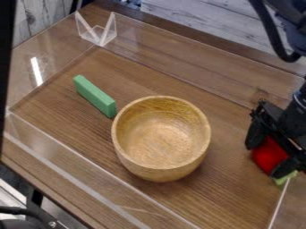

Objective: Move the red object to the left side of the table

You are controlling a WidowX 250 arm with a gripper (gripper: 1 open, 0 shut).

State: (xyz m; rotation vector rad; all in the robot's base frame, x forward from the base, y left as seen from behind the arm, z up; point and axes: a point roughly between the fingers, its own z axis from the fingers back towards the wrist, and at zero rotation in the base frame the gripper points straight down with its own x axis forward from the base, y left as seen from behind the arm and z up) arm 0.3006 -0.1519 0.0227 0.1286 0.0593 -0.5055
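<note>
No readable text, labels or numbers.

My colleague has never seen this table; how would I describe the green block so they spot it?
Find the wooden bowl on the brown table. Just up and left of it in the picture lies the green block, narrow, straight-edged and plain, unlike the round bowl.

The arm reaches in from the right edge, its black end effector (273, 141) pointing down, jaws closed around a red object.
</note>
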